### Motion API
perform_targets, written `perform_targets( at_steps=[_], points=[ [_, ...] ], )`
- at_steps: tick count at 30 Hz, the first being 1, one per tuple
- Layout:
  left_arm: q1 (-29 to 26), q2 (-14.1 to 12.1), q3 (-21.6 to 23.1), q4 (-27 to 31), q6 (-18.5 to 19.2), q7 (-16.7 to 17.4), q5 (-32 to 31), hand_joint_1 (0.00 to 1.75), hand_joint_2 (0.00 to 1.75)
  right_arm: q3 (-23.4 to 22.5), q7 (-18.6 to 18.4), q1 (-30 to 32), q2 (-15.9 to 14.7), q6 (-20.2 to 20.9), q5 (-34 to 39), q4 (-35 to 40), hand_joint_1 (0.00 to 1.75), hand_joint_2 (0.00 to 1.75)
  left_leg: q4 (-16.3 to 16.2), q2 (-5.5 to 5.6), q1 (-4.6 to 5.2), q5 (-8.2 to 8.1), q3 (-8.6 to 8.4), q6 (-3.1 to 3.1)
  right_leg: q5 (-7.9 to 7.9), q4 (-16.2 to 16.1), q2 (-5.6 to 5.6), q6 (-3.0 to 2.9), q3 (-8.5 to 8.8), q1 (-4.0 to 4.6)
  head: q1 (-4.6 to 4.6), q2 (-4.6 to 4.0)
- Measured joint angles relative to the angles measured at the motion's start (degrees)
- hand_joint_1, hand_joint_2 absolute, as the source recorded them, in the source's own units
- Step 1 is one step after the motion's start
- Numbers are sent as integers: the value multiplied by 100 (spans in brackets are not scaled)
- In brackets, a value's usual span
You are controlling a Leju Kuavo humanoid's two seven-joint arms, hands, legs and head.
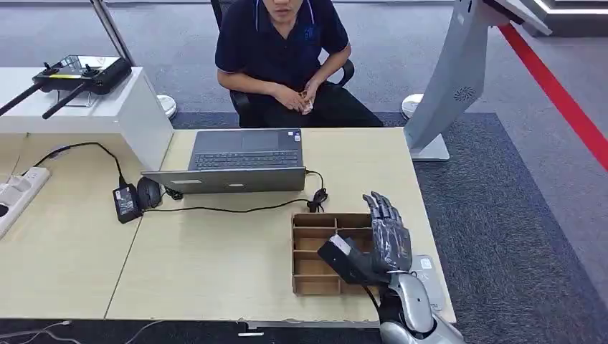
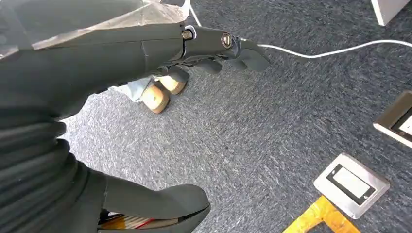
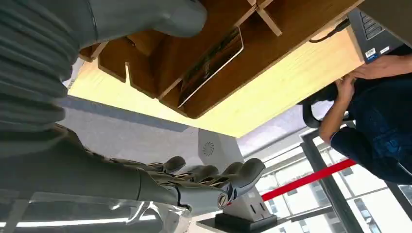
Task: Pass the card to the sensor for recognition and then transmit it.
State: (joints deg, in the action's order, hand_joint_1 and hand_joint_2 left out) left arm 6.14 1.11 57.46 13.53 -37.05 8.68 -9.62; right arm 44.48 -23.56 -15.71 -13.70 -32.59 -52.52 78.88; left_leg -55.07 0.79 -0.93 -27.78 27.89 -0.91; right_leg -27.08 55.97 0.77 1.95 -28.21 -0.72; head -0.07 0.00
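Silver-armed, our right hand (image 1: 383, 240) hovers with fingers spread and empty over the right side of the wooden organizer (image 1: 315, 254) near the desk's (image 1: 215, 265) front edge; our left hand (image 2: 214, 48) hangs over grey carpet (image 2: 272, 131), fingers loosely extended, gripping nothing. We see the card (image 3: 211, 65) lying in an organizer compartment beside the thumb. Farther back sit a laptop (image 1: 240, 161) and a seated person (image 1: 283, 54).

Bright, even indoor light with soft shadows; wrist views are softly blurred close up, windows glare white.
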Motion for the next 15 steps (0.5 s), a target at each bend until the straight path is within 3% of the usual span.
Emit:
perform_targets(
  at_steps=[15],
  points=[
    [1, 0, 0, -2, 0, 0, -9, 0, 175, -4, -2, 0, -4, -28, -46, 2, 31, 175, 0, 0, 0, 0, -1, 0, 0, 0, 0, 0, 0, 0, 0, 0]
  ],
)
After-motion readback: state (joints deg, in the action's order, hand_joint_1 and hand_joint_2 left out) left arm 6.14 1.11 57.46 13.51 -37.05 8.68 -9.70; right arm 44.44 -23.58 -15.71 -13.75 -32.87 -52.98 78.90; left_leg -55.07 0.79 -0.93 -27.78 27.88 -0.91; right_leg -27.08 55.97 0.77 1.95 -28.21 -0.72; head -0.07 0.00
